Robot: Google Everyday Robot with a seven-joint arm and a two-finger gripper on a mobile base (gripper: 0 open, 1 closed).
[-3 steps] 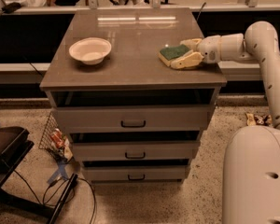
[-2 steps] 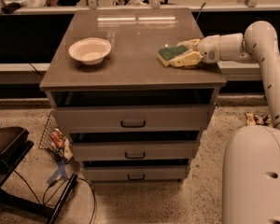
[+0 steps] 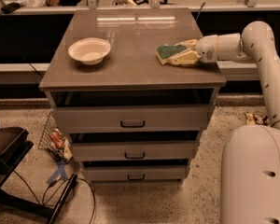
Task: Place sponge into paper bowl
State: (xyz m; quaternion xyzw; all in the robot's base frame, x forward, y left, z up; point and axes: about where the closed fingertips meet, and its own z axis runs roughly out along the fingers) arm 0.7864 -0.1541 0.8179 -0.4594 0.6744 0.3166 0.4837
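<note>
Over on the left, your paper bowl sits empty and upright on the desk, exactly where it was a second ago, so nothing is delivered yet. There's a wide stretch of bare desk between it and the action. Moving right, the sponge shows green side up near the desk's right edge, well apart from the bowl, and it has crept only a touch leftward over the last second. The gripper is right there with it, its fingers clenched around the sponge. Whether the sponge is clear of the surface or brushing it, you can't tell. Behind it the arm reaches in from the right. My read: the grasp is made and the carry across to the bowl is barely starting
</note>
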